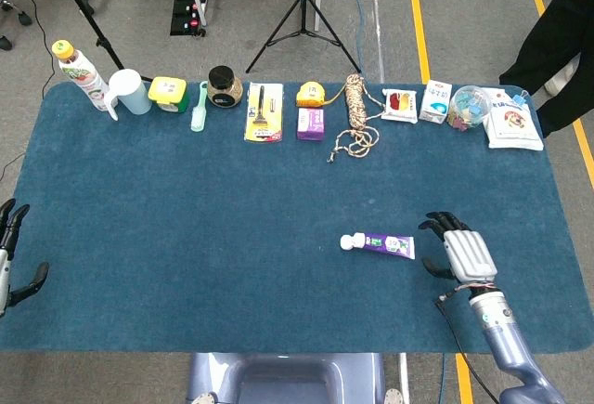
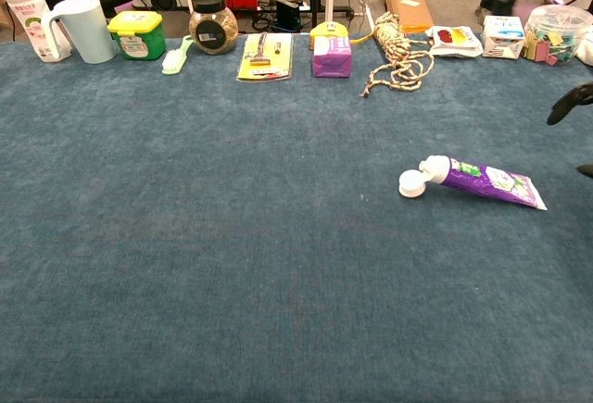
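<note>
- In the head view we saw our right hand (image 1: pixel 461 254) in the lower right of the frame, hovering over the blue table cover (image 1: pixel 232 228), its back turned up and its dark fingers spread apart, holding nothing.
- Its forearm ran down and to the right toward the bottom edge of the frame, with a thin cable trailing beside the wrist.
- The purple toothpaste tube (image 1: pixel 380 244) lay flat just to the left of that hand, close to the fingertips but not touching them, with its white cap pointing toward the left of the frame.
- In the chest view only two dark fingertips (image 2: pixel 570 102) of the right hand showed at the right edge, above and to the right of the tube (image 2: pixel 482 181); the cap there rested on the cloth at the tube's left end.
- Our left hand (image 1: pixel 11 260) sat at the far left edge of the head view, low in the frame, partly cut off; its fingers pointed up with the thumb held apart, and it held nothing.
- Along the top of the table we saw a row of things well apart from both hands: a drink bottle (image 1: pixel 78 73), a pale blue jug (image 1: pixel 128 92), a coiled rope (image 1: pixel 355 111) and a purple box (image 1: pixel 310 123).
</note>
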Controlling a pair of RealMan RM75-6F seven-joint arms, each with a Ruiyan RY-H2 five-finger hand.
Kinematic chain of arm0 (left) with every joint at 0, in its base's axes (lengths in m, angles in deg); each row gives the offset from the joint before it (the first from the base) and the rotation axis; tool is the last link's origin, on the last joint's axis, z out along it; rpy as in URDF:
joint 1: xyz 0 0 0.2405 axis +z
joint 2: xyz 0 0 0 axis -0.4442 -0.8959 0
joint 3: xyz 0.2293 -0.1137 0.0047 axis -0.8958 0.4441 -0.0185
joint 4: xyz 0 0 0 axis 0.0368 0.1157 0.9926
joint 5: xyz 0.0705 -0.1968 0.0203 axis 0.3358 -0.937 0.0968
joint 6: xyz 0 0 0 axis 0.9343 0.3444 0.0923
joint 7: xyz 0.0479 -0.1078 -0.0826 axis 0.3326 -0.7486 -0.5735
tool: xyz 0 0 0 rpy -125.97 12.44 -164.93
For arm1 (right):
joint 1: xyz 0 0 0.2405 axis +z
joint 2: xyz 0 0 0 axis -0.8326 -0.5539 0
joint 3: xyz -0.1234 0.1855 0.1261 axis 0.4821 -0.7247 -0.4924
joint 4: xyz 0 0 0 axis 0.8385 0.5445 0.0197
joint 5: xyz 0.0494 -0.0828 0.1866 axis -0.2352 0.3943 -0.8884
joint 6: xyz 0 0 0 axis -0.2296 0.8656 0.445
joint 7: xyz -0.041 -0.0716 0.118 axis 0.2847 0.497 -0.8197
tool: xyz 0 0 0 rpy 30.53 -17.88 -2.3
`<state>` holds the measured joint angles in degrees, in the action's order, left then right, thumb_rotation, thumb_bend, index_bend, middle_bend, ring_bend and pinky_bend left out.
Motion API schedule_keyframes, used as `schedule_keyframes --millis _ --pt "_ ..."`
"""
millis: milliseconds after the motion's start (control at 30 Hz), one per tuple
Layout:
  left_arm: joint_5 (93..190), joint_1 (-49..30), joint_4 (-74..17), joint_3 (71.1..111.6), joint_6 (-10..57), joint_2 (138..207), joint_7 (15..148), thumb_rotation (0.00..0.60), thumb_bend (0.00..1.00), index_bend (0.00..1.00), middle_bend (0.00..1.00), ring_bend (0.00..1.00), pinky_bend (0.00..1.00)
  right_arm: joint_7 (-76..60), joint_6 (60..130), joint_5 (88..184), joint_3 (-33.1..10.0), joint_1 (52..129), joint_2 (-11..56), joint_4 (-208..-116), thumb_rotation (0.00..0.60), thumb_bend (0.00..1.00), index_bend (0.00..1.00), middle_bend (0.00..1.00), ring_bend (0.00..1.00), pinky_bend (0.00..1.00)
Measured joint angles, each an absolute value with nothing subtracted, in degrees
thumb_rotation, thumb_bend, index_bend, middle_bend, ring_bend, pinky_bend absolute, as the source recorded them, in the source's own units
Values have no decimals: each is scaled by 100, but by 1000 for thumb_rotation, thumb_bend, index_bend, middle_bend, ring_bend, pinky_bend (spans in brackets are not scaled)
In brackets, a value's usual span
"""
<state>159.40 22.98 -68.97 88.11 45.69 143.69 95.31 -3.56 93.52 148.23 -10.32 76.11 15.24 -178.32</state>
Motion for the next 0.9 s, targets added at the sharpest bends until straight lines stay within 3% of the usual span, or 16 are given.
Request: schedule_keyframes --millis 433,900 --pt "15840 2198 -6899 8840 4447 14367 9535 600 348 0 0 7 175 265 8809 14032 -1157 8117 2227 -17577 600 347 328 218 173 248" --pt "15739 2184 -6763 8831 4391 14369 9355 600 348 0 0 7 175 857 8712 13356 -1275 8452 2679 -17289 600 346 331 218 173 244"
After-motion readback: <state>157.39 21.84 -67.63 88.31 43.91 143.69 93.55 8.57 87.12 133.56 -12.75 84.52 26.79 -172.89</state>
